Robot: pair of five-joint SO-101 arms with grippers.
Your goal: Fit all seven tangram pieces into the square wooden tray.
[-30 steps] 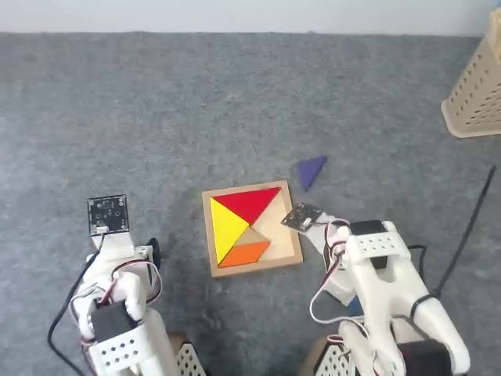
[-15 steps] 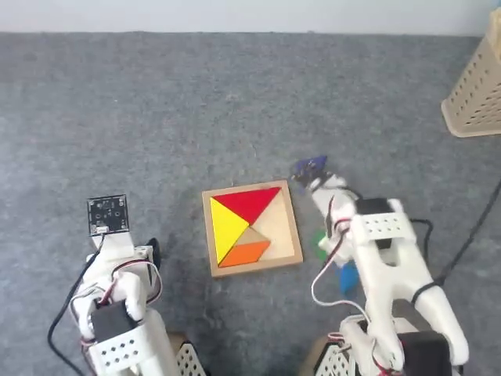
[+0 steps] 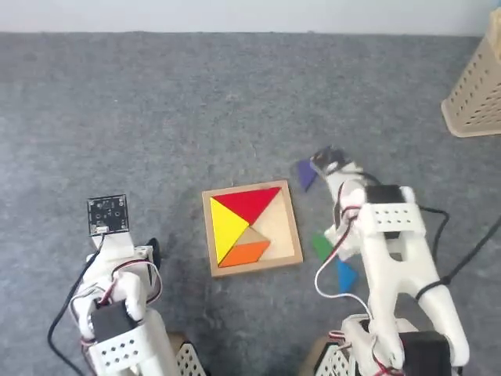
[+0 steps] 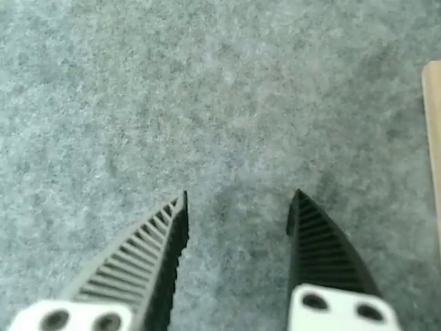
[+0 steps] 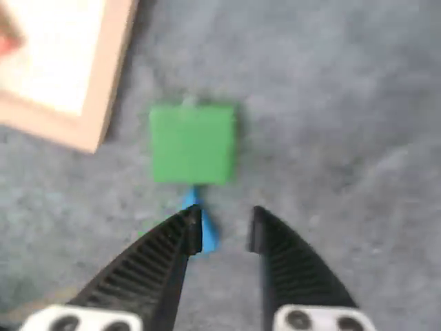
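HIGH: square wooden tray [image 3: 294,227] on fuzzy grey desk [image 3: 156,117] holds four flat pieces; purple triangle [image 3: 305,174], green square [image 3: 321,246] and blue triangle [image 3: 346,275] lie outside | LEFT WRIST: left claw [image 4: 238,200] spread, empty | RIGHT WRIST: right claw [image 5: 224,217] spread, empty, near the green square; likely best to straddle its straight edges and pinch low, since the piece looks thin and smooth.

Tray [image 3: 295,235]: pale raw wood. Inside it: red triangle [image 3: 250,202], yellow triangle [image 3: 225,227], orange piece [image 3: 249,252], small tan-brown triangle [image 3: 251,235]. Just ahead of the right gripper [image 5: 224,217]: plain green square [image 5: 193,143]. Blue piece [image 5: 207,233] at one fingertip. Purple triangle [image 3: 305,175] beside that arm's tip. Both grippers: black ribbed fingers [image 5: 172,255], white bases. Under the left gripper [image 4: 238,200]: mottled grey carpet [image 4: 207,83].
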